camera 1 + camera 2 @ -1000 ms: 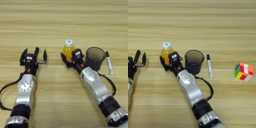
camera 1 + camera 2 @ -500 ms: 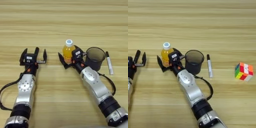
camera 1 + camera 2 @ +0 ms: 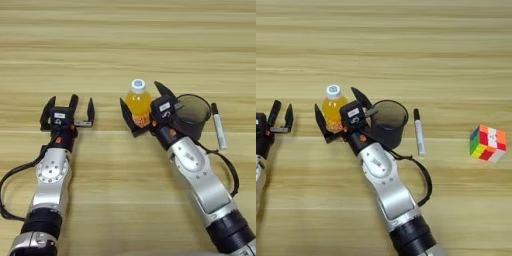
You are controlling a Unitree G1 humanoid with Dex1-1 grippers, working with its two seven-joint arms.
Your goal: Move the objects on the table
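Pale grained wooden table (image 3: 125,40) filling the whole view, planks running left to right.

At the middle, the right gripper (image 3: 143,107), fingers spread wide to either side of the small orange juice bottle (image 3: 138,103), gripping nothing. One black finger low on the bottle's left, tip pointing up and away; the other on its right, rising between bottle and black mesh cup (image 3: 387,121). Hard to tell whether either finger touches the bottle; a slim gap seems to show on the left. Bottle upright, white cap on top, orange liquid inside. Silver right arm running from the near right corner up to the gripper.

Just right of the gripper, the mesh cup, standing upright with its mouth open toward the camera, pressed close against the gripper's body. Further right, near the cup but apart from it, the white marker (image 3: 419,133), lying flat with its black cap at the far end, nearly in line with the near-far direction. Well off to the right, alone, the multicoloured puzzle cube (image 3: 487,143), showing red, orange, yellow, green and white squares.

On the left side, well apart from the bottle, the left gripper (image 3: 68,111), fingers open and pointing to the far side, empty, resting on the table at the end of its silver arm.
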